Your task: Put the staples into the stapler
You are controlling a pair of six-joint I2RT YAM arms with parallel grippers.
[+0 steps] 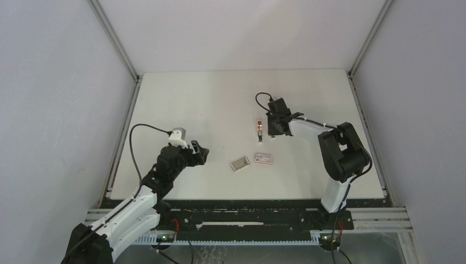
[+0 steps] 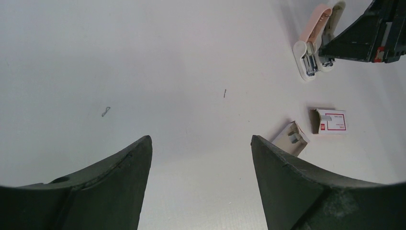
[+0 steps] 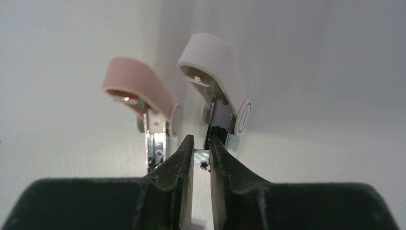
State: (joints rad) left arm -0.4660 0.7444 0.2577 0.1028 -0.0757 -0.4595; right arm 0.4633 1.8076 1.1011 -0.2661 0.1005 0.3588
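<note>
The right gripper (image 3: 201, 143) pinches narrowly on the open white plastic mini stapler (image 3: 218, 72), a lightweight tool probably best held gently by its flat sides.

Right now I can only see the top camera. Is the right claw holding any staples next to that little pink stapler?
Observer: No. In the right wrist view, the right gripper pinches a stapler.
Operator: Which stapler is it?
Observer: The small white plastic stapler; it is open. The small pink plastic stapler stands open beside it.
Operator: And the other claw?
Observer: In the left wrist view, the left gripper is wide open and empty, over the white table near a loose bent staple.
</note>
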